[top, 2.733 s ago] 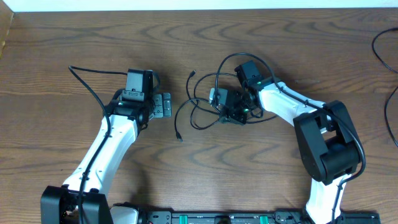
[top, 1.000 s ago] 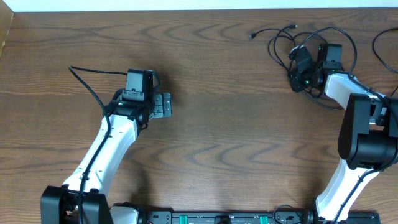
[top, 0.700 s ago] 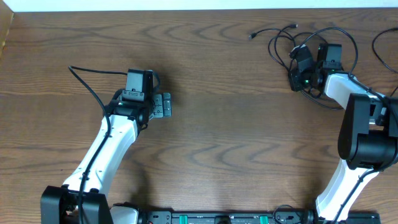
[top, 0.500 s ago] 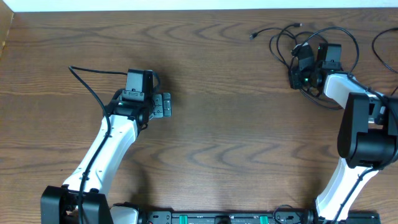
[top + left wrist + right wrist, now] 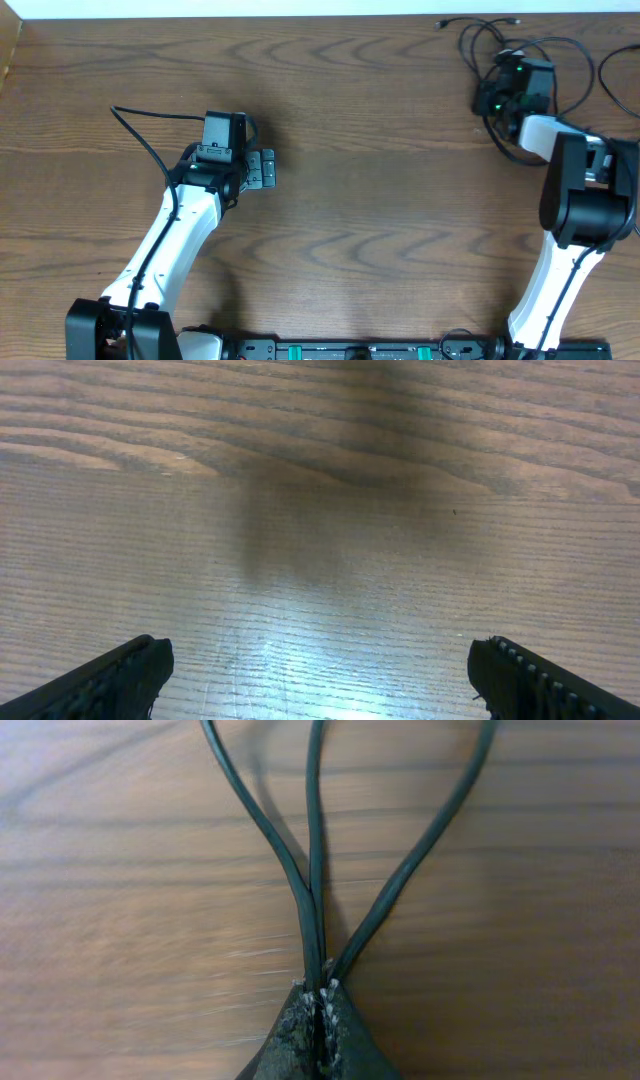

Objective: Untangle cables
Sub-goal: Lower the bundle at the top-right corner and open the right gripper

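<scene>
From above, the cables (image 5: 480,45) lie bunched at the far right corner of the table (image 5: 380,200), with the right gripper (image 5: 498,98) in among them. The left gripper (image 5: 266,168) sits well apart.

Its wrist view shows jaws spread wide over wood.

The right wrist view shows three black strands pinched between closed fingertips (image 5: 300,1025). They look light, limp and springy, so I'd grasp mid-loop, not near a plug end.
</scene>
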`<state>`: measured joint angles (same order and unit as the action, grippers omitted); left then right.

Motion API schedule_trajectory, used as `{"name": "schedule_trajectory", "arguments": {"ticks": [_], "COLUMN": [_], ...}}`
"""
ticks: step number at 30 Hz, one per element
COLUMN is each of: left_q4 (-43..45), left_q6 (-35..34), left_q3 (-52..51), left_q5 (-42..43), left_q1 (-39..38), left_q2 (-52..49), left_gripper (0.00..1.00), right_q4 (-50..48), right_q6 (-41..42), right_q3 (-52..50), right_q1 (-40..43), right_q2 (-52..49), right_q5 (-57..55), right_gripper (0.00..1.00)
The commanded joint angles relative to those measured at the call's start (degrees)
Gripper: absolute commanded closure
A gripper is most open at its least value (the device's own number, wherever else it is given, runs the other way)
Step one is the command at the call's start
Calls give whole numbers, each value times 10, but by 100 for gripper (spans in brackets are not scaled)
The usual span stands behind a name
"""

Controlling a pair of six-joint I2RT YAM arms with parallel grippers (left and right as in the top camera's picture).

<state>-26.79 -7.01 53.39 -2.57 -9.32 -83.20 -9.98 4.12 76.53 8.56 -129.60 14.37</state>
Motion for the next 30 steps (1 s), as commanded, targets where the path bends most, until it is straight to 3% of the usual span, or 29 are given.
{"name": "schedule_trajectory", "arguments": {"ticks": [1, 6, 10, 20, 30], "left_q4": [-2, -2, -2, -2, -2], "left_q6": [10, 10, 10, 10, 10], "left_q3": [3, 3, 3, 3, 3], "left_q5": [-9, -9, -9, -9, -9], "left_q1": [3, 3, 3, 3, 3], "left_q2": [1, 1, 1, 1, 1], "left_gripper": [1, 1, 1, 1, 1], "right_q4": [57, 73, 76, 83, 133], "right_q6": [64, 63, 37, 22, -25], "right_q3": [-46, -46, -46, -46, -46], "right_q1": [64, 116, 147, 158, 143], "right_q2": [-83, -81, -81, -72, 46], "right_q5": [-89, -80, -6, 20, 58], "right_gripper": [99, 99, 99, 99, 99]}}
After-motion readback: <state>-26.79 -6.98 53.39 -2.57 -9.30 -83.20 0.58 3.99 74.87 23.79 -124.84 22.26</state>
